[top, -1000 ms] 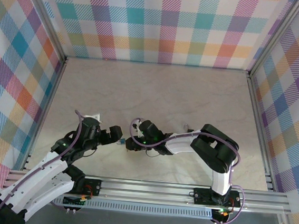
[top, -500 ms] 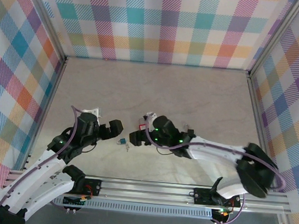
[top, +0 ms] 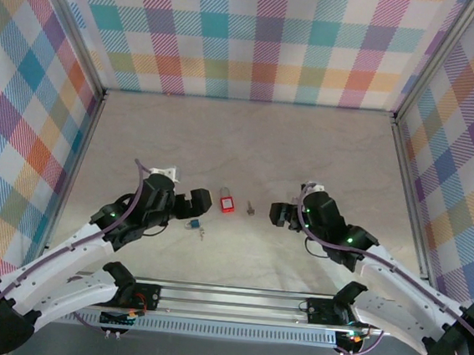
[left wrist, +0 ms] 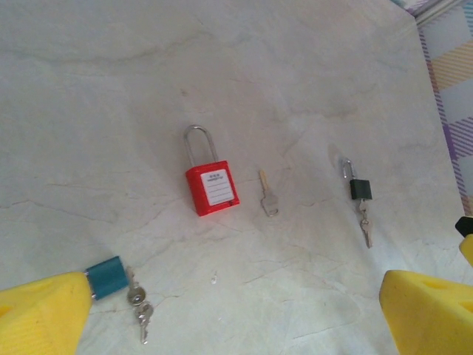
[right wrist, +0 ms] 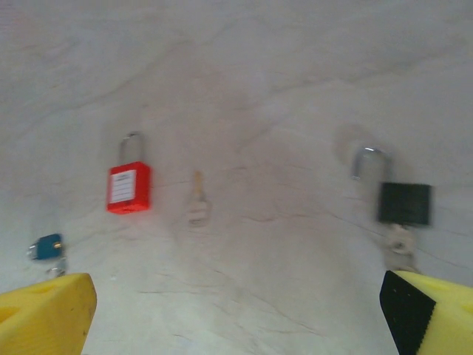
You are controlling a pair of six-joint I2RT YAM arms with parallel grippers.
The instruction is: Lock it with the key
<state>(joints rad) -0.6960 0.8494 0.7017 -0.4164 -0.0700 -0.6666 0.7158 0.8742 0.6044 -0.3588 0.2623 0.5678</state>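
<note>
A red padlock [top: 227, 202] [left wrist: 211, 188] [right wrist: 129, 186] lies flat on the table with its shackle pointing away. A loose silver key [top: 250, 207] [left wrist: 268, 200] [right wrist: 197, 203] lies just right of it, not touching. My left gripper [top: 190, 209] [left wrist: 236, 318] is open and empty to the left of the lock. My right gripper [top: 277, 214] [right wrist: 236, 318] is open and empty to the right of the key. Each stands back from the lock.
A small blue padlock [top: 191, 223] [left wrist: 104, 276] [right wrist: 47, 246] with a hanging key bunch [left wrist: 138, 310] lies by the left gripper's finger. A black padlock [left wrist: 360, 189] [right wrist: 404, 203] with a key in it lies near the right gripper. Checked walls enclose the table.
The right gripper has opened and swung away to the right. The lock and the key now lie bare on the table. The left gripper shifted slightly.
</note>
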